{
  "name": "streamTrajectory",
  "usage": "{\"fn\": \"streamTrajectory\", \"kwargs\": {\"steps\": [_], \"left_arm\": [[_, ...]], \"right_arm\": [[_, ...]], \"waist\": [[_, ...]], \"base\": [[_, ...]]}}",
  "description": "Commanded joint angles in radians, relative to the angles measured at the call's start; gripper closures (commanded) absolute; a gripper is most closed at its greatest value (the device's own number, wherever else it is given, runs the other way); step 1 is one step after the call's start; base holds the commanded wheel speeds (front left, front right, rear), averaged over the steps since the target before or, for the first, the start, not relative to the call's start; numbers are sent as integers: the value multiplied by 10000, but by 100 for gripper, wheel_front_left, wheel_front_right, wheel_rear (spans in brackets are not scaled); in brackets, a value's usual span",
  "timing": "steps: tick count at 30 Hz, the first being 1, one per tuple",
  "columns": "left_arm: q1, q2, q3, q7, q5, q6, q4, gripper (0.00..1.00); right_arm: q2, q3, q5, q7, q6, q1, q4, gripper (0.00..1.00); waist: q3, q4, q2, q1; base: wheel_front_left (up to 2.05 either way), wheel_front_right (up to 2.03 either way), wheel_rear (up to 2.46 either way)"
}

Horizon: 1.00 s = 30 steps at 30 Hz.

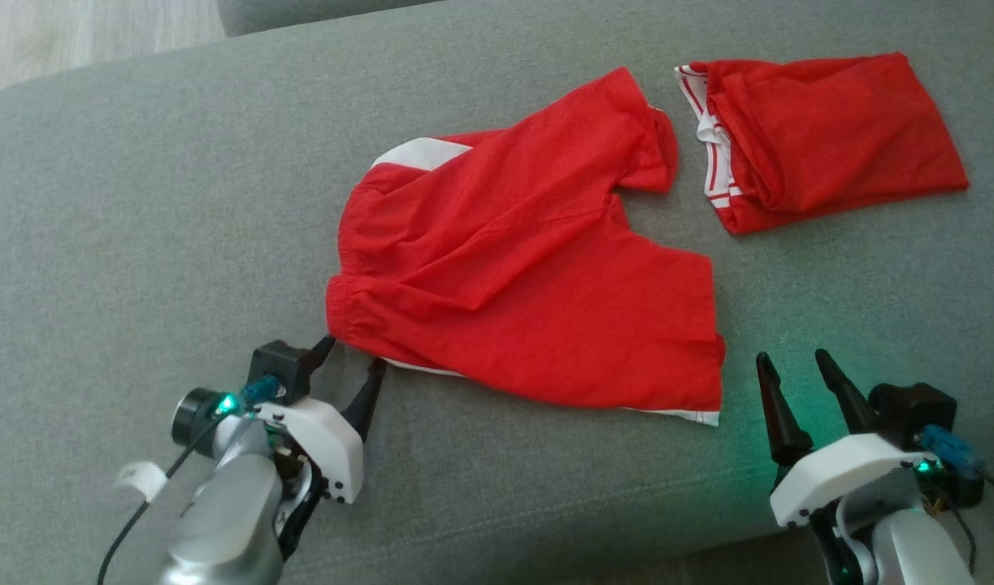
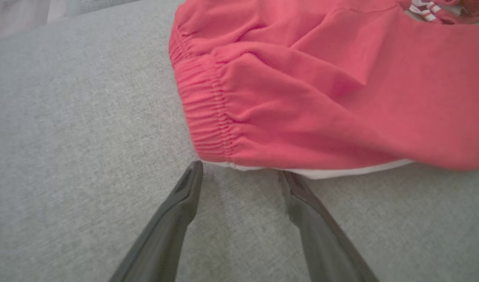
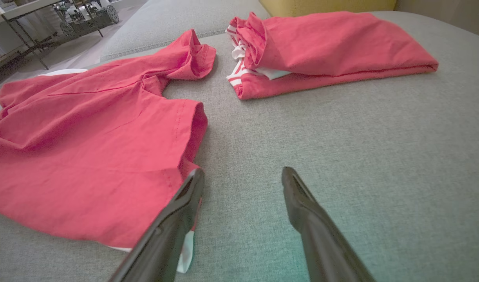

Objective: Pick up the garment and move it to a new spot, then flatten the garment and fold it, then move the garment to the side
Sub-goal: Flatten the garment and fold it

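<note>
Shorts (image 1: pixel 529 276), red with white trim, lie spread across the middle of the grey sofa cushion (image 1: pixel 139 203), and they're rumpled, with creases running through the cloth. The elastic waistband sits toward the robot's left, both legs point to its right, and the far leg is bunched up at its hem.

Over to the left gripper (image 1: pixel 354 352): jaws spread wide, nothing between them, tips parked right at the near corner of the waistband. From the left wrist view both dark fingers stop just short of the white edge peeking out under the red. Whether a tip actually touches the cloth, I can't tell.

Now the right gripper (image 1: pixel 791 356): it's wide open as well and it's empty, sitting low over the cushion just beside the near leg's hem. In the right wrist view one finger crosses in front of the hem's white corner; contact or not, I can't tell.

Far right on the cushion, a folded red garment (image 1: pixel 830 138) with white stripes rests apart from the shorts, close to that bunched leg
</note>
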Motion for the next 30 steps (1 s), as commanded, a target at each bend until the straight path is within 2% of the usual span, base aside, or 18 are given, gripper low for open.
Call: {"fn": "streamTrajectory", "kwargs": {"steps": [1,8,13,28,29,30], "left_arm": [[-388,388,253,-131,-121,-2,-360,0],[-504,678,28,-133,-138,-4,-772,0],[-596,852,-478,-134,-237,-4,-1025,0],[-1175,1029,-1445,-135,-883,-5,-454,2],[-1175,1014,-1537,-135,-943,-5,-381,13],[-1182,1005,-1621,-135,-1008,-5,-321,33]], "right_arm": [[-104,268,-14,-83,-4,-415,-207,0],[-104,421,-53,-54,-4,-481,-106,0],[-104,372,-103,-33,-4,-513,-95,0],[-104,345,-110,-45,-4,-669,-28,0],[-104,348,-97,-48,-4,-680,-3,0],[-104,363,-80,-50,-4,-698,19,0]], "waist": [[-25,27,0,0],[-12,42,0,0],[79,80,0,0],[291,105,0,0],[285,121,0,0],[287,136,0,0]], "base": [[0,0,0],[0,0,0],[0,0,0],[0,0,0],[0,0,0],[0,0,0]]}}
